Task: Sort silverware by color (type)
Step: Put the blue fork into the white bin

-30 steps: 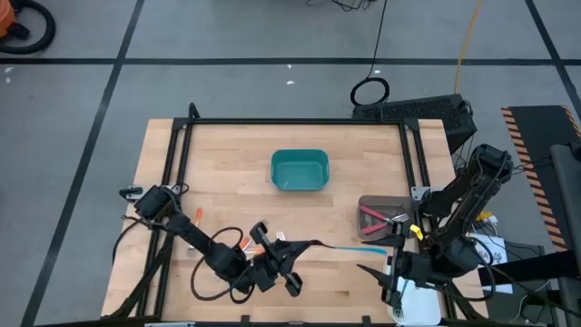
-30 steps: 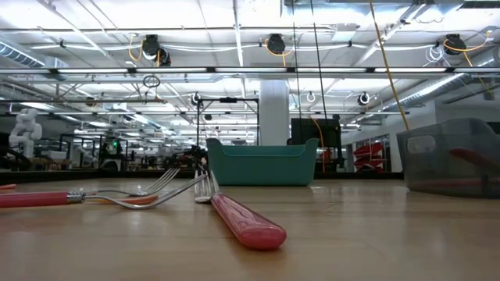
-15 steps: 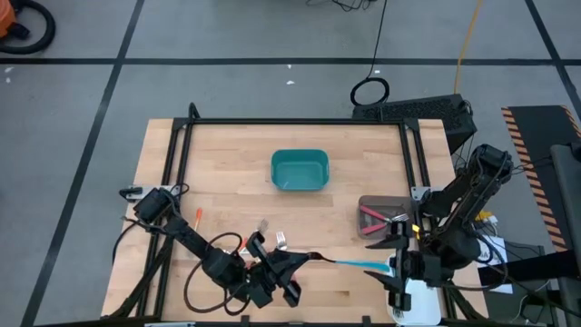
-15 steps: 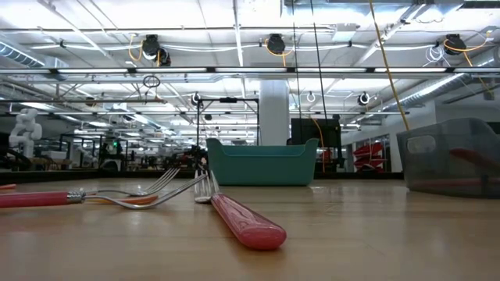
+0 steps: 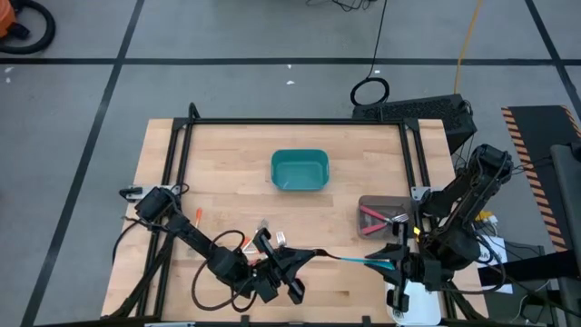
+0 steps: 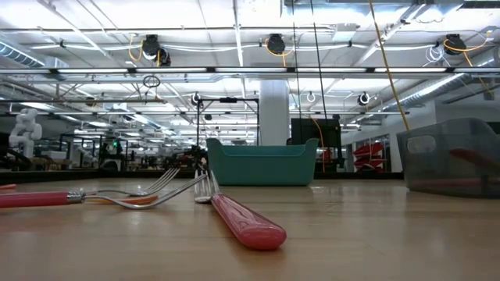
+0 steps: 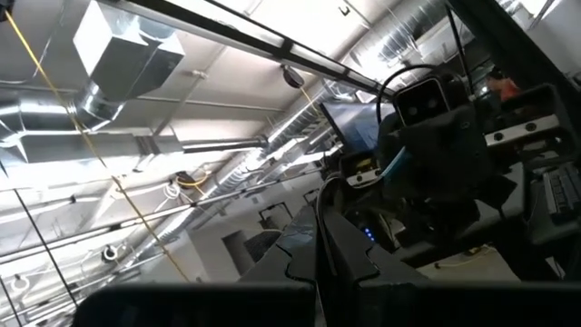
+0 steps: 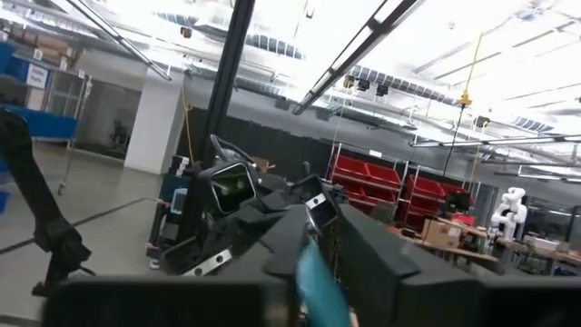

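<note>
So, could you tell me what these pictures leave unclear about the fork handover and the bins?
- Teal fork, high view: its tines are hidden in the left gripper; its handle end disappears in the right gripper.
- Grey bin, high view: the right arm covers part of it, so its forks cannot be counted.
- Teal bin, low view: its wall hides the inside.
- Low view: neither gripper shows.
- Wrist views: they face the ceiling; the table is out of frame.

The light wooden counter (image 5: 227,159) carries a teal bin (image 5: 300,170) near its middle and a grey bin (image 5: 383,216) toward its right edge. Red-handled forks (image 6: 238,217) lie near the front, and an orange-handled fork (image 5: 197,216) lies toward the left.
</note>
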Tool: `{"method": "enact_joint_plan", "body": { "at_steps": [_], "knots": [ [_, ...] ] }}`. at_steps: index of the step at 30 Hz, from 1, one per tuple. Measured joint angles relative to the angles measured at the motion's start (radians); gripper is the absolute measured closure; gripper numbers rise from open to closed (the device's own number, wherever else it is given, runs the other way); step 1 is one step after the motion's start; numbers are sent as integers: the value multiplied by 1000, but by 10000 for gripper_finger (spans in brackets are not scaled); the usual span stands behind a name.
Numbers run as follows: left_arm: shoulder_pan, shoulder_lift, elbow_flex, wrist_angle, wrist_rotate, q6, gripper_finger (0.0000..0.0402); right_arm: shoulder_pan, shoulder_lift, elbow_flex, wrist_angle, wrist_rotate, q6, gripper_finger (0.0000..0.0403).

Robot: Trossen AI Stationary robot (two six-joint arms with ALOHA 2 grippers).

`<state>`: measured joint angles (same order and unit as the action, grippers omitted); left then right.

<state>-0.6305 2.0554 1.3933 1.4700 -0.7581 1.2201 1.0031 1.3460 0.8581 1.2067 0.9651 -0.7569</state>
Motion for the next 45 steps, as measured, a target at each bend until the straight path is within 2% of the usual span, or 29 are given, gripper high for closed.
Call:
{"method": "enact_joint_plan", "body": {
  "at_steps": [2, 4, 13, 16, 25, 45],
  "knots": [
    [2, 0, 0, 0, -2, -5, 401, 0, 0, 0, -16, 1, 3, 384],
    [2, 0, 0, 0, -5, -10, 401, 0, 0, 0, -33, 1, -2, 392],
    [2, 0, 0, -5, -32, -26, 402, 7, 0, 0, -39, 80, -4, 384],
    [2, 0, 0, -7, -32, -29, 401, 14, 0, 0, -35, 133, 0, 368],
    [2, 0, 0, -4, -28, -45, 401, 53, 0, 0, -41, 271, -102, 285],
    [27, 0, 0, -58, -36, -120, 401, 66, 0, 0, -48, 218, -149, 321]
  ]
}}
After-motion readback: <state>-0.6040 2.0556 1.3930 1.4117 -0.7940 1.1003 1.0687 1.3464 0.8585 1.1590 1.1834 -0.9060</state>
